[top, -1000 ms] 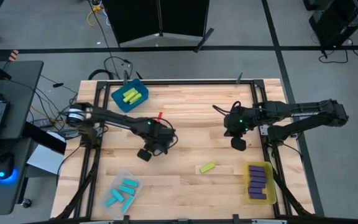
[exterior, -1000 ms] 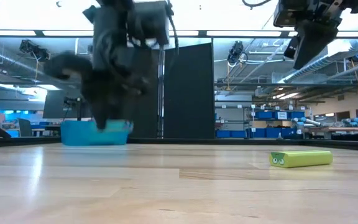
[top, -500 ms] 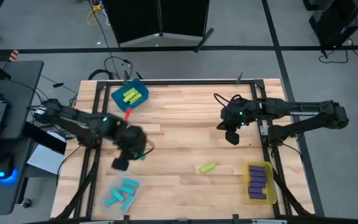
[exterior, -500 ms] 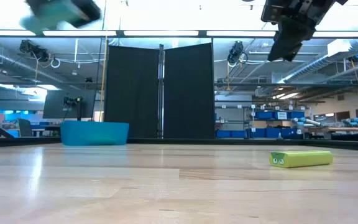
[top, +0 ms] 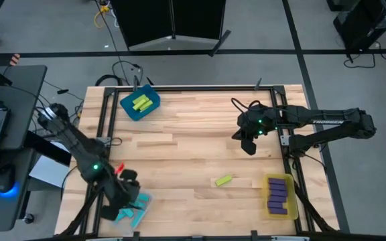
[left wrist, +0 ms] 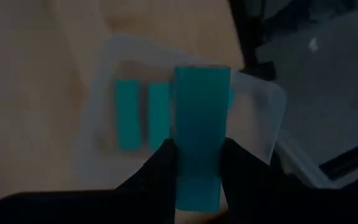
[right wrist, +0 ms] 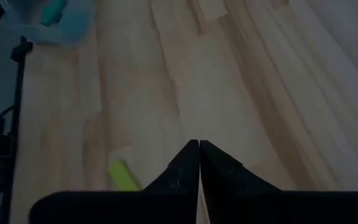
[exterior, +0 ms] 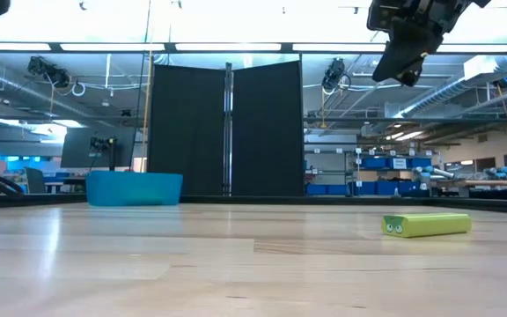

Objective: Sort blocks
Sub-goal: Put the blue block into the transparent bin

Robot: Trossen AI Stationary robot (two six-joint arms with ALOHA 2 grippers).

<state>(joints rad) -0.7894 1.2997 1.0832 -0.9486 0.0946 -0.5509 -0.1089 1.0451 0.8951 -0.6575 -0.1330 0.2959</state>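
From above, the left gripper [top: 127, 194] hung over the clear bin [top: 143, 201] at the table's near left corner, its load hidden under the arm — only the left wrist view showed the cyan block [left wrist: 199, 134] pinched between the two dark fingers [left wrist: 156, 171], standing over the bin where two more cyan blocks [left wrist: 143, 114] lay side by side. The right gripper [top: 246, 142] was raised over the right part of the wooden table [top: 193, 134], and the right wrist view showed its fingers [right wrist: 184, 163] pressed together with nothing between them. One lime green block [top: 224, 180] lay alone on the bare wood, between the clear bin and the yellow bin [top: 280, 196] — the low view showed it flat on the tabletop [exterior: 426, 225], well below the right gripper [exterior: 400, 60]. The high view alone showed the purple blocks [top: 278, 194] stacked in rows in the yellow bin and more lime green blocks [top: 141, 103] in the blue bin [top: 139, 104] at the far left.
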